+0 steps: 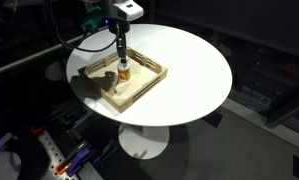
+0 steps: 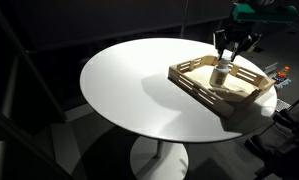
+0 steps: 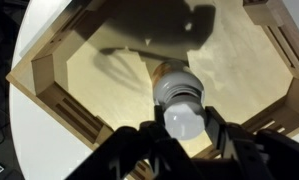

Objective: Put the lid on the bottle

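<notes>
Gripper (image 3: 184, 127) is squeezing the lid (image 3: 181, 106), holding it over the bottle (image 3: 165, 69) peeking out at eleven o'clock, so both are lining up.

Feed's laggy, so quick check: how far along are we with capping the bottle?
Done: the lid is held just above the bottle, which stands in the tray. In hand: the tool is shut on the lid. Left: set the lid on the bottle, open and lift away.
</notes>
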Available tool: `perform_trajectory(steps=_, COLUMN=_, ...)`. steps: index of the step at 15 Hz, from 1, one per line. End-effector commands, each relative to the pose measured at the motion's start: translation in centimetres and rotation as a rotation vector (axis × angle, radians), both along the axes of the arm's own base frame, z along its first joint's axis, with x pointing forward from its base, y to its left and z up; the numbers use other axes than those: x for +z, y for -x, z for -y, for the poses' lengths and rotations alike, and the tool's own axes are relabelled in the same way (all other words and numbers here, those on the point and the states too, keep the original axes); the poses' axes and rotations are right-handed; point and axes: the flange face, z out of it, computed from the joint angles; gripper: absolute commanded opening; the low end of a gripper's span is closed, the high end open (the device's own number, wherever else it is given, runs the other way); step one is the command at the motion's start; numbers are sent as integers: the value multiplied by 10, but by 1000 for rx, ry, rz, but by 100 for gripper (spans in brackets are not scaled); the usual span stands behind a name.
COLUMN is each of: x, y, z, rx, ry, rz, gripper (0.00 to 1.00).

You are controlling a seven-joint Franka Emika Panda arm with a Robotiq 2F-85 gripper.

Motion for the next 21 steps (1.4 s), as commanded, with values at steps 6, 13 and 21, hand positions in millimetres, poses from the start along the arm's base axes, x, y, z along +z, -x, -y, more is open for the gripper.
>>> perform_trajectory(steps=6, x=-2, y=-5, z=-3, rx=8, ry=4, rz=-12, gripper=19)
perform_trajectory(steps=13, x=-6, y=-5, z=-5, rx=13, ry=14, rz=-17, gripper=19)
perform_trajectory(steps=21, x=-8, y=-6, z=-7, rx=24, ry=9, rz=-5, gripper=19)
